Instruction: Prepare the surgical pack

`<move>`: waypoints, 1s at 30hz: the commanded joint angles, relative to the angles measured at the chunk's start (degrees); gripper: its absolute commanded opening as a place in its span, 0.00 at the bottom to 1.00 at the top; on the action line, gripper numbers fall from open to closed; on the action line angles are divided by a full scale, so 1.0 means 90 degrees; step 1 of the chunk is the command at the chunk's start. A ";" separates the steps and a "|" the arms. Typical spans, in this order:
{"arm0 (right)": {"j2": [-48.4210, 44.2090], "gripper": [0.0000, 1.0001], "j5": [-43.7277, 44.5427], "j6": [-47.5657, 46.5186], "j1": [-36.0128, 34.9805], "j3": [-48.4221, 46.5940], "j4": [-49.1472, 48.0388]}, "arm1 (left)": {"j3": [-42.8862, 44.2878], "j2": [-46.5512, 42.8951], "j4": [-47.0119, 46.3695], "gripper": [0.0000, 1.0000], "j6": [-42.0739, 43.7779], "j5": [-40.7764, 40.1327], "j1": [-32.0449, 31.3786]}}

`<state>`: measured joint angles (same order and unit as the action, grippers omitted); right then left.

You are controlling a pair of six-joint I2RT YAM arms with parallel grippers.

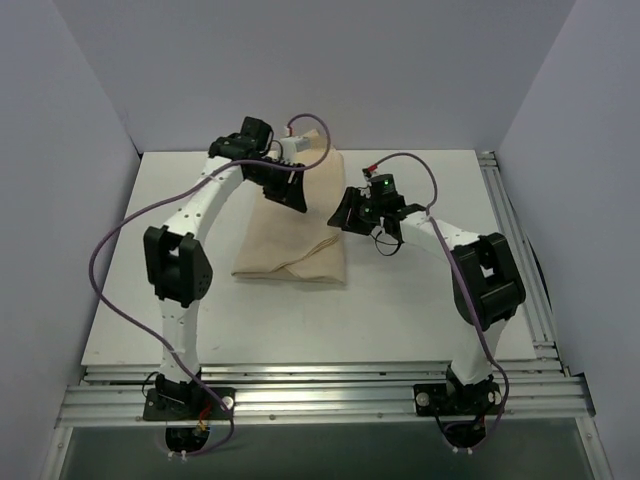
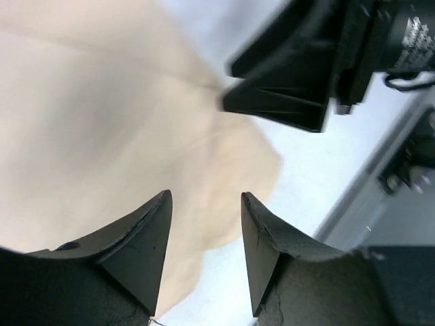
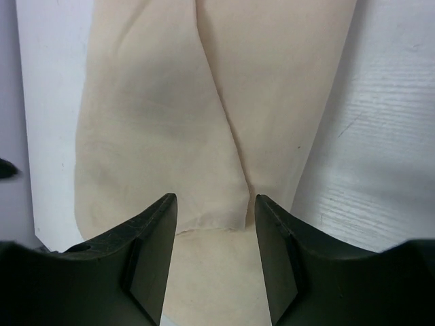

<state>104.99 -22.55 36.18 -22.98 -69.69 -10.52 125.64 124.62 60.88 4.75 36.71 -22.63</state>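
1. Spanning the whole work area, a white table (image 1: 400,310) is noted, with an aluminium rail (image 1: 320,400) along its near edge.
2. The tan cloth bundle (image 1: 300,235) is found folded and lying flat on the table, mid-field toward the far side, between the two arms. Its near end is broader than its far end. Only cloth is seen; whatever is wrapped inside cannot be told.
3. The left arm (image 1: 200,205) is arched up from its near-left base and bent over the far end of the bundle.
4. The right arm (image 1: 445,235) is folded lower and reaches in toward the bundle's right edge.
5. The left gripper (image 2: 204,197) is held over the cloth (image 2: 102,136) with fingers spread and nothing between them. Contact with the cloth is not made.
6. The right gripper (image 3: 216,198) is likewise spread and clasps nothing. A flap edge of the cloth (image 3: 156,122) is seen running up from the gap between its fingers.
7. A purple cable (image 1: 110,240) is looped beside the left arm.
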 commanded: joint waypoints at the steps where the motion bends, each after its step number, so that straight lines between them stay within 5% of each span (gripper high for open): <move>1: 0.0365 0.46 -0.0317 -0.0036 -0.0083 -0.0196 0.0046 | -0.0763 -0.0739 0.0043 0.54 0.0028 -0.0904 0.0970; 7: 0.0532 0.45 -0.0434 -0.0075 -0.0161 -0.0206 0.0017 | -0.2308 -0.1122 -0.0680 0.54 0.0330 -0.1762 0.1713; 12: 0.0659 0.34 -0.0571 -0.0036 -0.0191 -0.0235 -0.0051 | -0.3197 -0.1112 -0.0914 0.52 0.0438 -0.1950 0.1773; 30: 0.0317 0.36 -0.0249 -0.0193 -0.0317 -0.0274 0.0388 | -0.3580 -0.1209 -0.1101 0.44 0.0351 -0.1179 0.1802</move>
<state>110.24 -24.03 34.37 -24.82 -71.57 -7.51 93.23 116.16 53.30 7.77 21.89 -6.55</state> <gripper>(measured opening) 0.359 0.443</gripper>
